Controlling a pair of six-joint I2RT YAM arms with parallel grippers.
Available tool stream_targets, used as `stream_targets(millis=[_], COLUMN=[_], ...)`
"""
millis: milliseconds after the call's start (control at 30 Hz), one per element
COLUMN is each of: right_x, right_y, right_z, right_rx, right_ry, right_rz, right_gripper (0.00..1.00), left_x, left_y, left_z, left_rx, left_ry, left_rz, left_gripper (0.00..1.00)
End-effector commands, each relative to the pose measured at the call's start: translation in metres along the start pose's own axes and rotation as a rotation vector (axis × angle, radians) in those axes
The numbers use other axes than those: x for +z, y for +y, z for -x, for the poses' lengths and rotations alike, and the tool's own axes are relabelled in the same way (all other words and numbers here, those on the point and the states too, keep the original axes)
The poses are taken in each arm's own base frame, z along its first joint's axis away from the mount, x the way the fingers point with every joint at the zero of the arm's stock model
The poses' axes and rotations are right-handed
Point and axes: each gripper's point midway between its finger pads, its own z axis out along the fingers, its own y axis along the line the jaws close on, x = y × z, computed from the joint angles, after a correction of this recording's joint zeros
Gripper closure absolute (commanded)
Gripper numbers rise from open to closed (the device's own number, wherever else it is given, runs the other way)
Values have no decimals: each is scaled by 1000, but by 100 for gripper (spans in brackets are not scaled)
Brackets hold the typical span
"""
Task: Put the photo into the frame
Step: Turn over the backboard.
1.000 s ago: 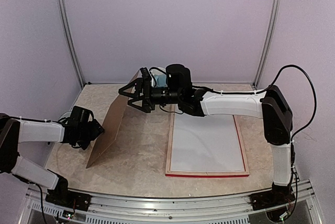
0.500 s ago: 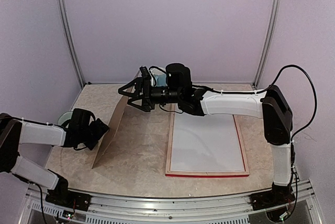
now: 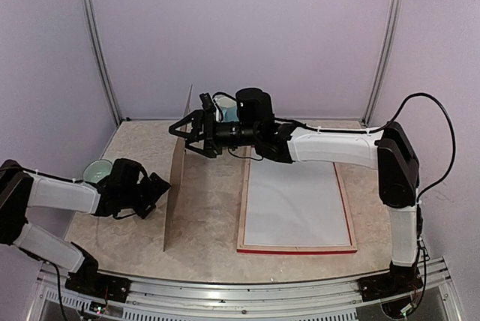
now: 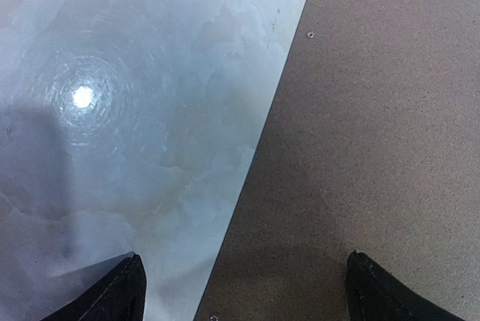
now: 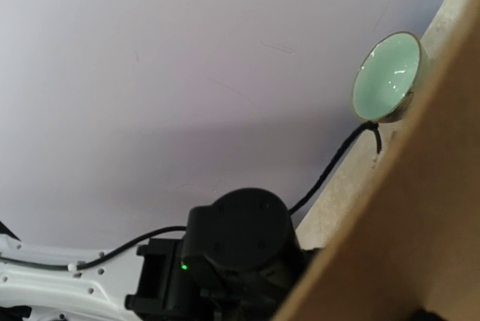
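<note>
left pincer (image 3: pixel 160 189) spread | right pincer (image 3: pixel 186 135) spread | frame (image 3: pixel 297 248) flat, right of both

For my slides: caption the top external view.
Backing board stands on edge between the open left hand and open right hand, red frame flat beside it.
</note>
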Motion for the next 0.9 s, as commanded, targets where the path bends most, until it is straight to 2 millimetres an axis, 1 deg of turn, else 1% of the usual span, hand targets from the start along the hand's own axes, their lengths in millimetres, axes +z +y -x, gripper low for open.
stream_targets(millis=[0, 167, 367, 533, 633, 733, 867], right_x=[-4, -3, -3, -3, -2, -2, 0], right_y=[32, 36, 36, 36, 39, 41, 41], right_z=[11, 14, 12, 9, 8, 8, 7], right_rx=[-57, -70, -73, -73, -78, -82, -81], right_ry=[-23, -24, -17, -9, -5, -5, -1], right_rz=[41, 46, 51, 60, 72, 78, 82], right_gripper=[1, 1, 1, 1, 1, 1, 1], left_x=[4, 8, 11, 11, 9, 4, -14], left_y=[-7, -19, -34, -38, -39, -42, -63], left_z=[-23, -29, -27, -23, -16, -3, 20], left_rx=[10, 22, 42, 50, 43, 24, 0], left_ry=[91, 117, 123, 111, 97, 62, -2], left_rz=[-29, -67, -106, -115, -121, -145, -244], left_gripper=[9, 9, 9, 9, 9, 9, 9])
